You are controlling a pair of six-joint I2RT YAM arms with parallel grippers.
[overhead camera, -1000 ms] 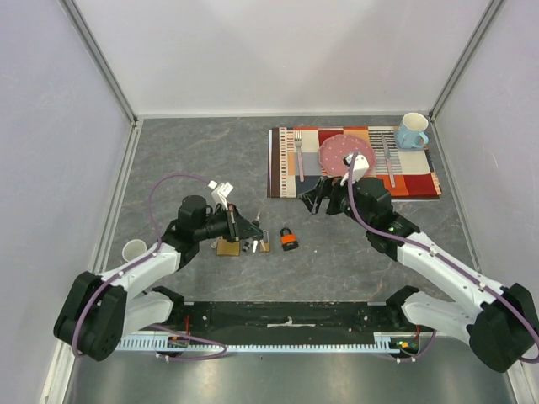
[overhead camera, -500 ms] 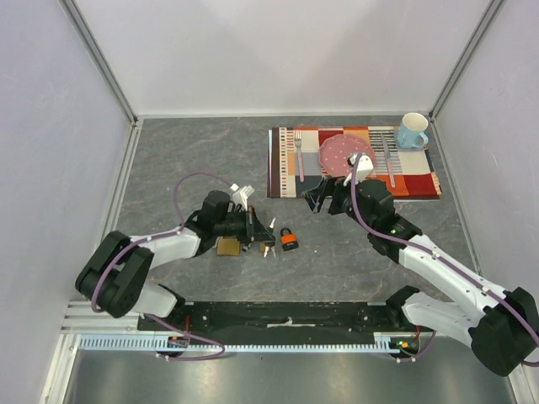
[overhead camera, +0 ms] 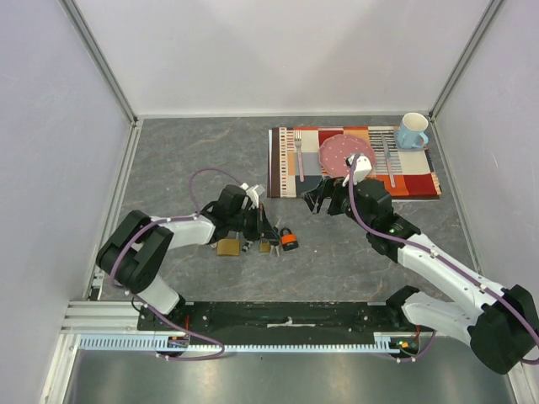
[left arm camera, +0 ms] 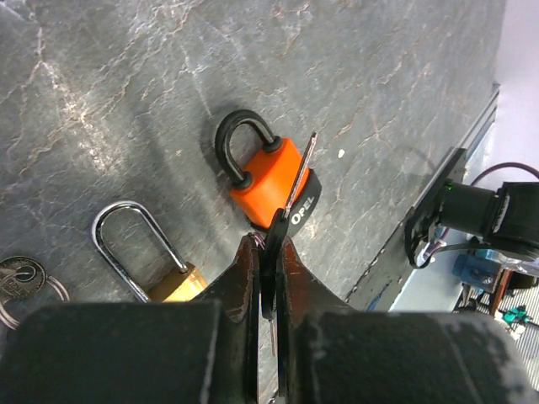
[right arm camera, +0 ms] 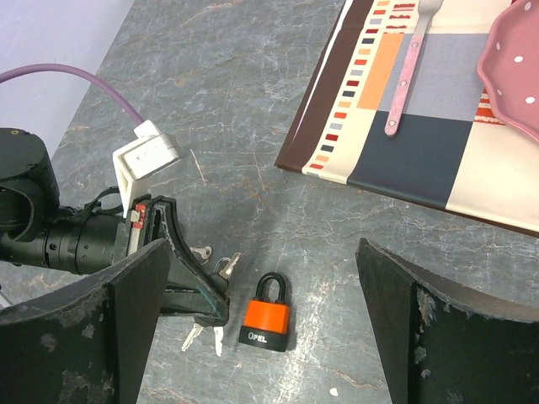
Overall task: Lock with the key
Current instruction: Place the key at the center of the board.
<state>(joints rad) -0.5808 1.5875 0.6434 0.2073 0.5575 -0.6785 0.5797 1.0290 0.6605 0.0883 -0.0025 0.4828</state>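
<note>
1. Fingers (left arm camera: 244,286) of the left gripper (left arm camera: 268,252) are pressed nearly together and pinch the black head of the key (left arm camera: 296,177)
2. Seen from the left wrist, the silver blade of the key points away from the gripper and crosses in front of the body of the orange padlock (left arm camera: 271,178); I cannot tell if the blade touches it
3. The orange padlock lies flat on the grey table (overhead camera: 194,151), a little left of the middle, just beside the left gripper; its black shackle has both legs in the body, and its black base with white letters is turned to the near edge
4. A brass padlock (left arm camera: 173,286) with a silver shackle lies flat near the orange padlock, on the side of the left arm, and some other keys (right arm camera: 202,335) hang from the left gripper between the two padlocks
5. The right gripper (right arm camera: 263,248) hovers above the table with its jaws wide apart and nothing between them; in its own view the orange padlock shows lower down, between the two fingers
6. A striped placemat (overhead camera: 421,181) lies at the far right of the table, well apart from the padlocks; on it are a pink plate (overhead camera: 341,151) and a pink fork (overhead camera: 298,156), and a blue mug (overhead camera: 412,130) stands at its far right corner
</note>
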